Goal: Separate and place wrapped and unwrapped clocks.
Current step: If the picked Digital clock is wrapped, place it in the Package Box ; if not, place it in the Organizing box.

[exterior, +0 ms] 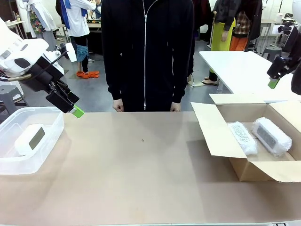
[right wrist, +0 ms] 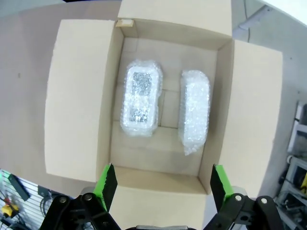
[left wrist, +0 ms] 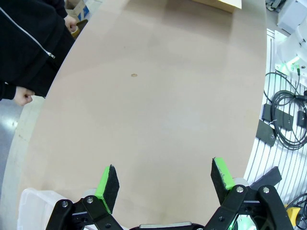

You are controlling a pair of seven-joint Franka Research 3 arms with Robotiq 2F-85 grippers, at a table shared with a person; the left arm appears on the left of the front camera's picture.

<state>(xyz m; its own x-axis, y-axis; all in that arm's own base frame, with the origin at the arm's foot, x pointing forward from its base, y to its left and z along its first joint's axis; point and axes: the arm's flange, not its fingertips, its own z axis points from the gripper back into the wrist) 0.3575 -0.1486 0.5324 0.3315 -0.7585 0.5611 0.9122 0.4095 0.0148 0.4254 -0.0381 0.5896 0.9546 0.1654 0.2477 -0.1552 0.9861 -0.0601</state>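
Observation:
The unwrapped clock (exterior: 30, 138), white with a grey display, lies in a clear plastic bin (exterior: 52, 136) at the table's left. Two wrapped clocks in bubble wrap (exterior: 243, 138) (exterior: 272, 135) lie side by side in an open cardboard box (exterior: 214, 136) on the right. From the right wrist they appear as two bundles (right wrist: 140, 98) (right wrist: 194, 111) on the box floor (right wrist: 163, 153). My left gripper (exterior: 75, 109) hangs open above the bin's far corner, holding nothing (left wrist: 164, 178). High above the box, my right gripper (exterior: 274, 81) is open and empty too (right wrist: 162, 183).
A person in a black zipped jacket (exterior: 146, 52) stands at the far edge, both hands (exterior: 117, 106) resting by the table. The brown tabletop (exterior: 141, 165) spreads between bin and box. Cables (left wrist: 288, 120) lie coiled beyond the table's near side.

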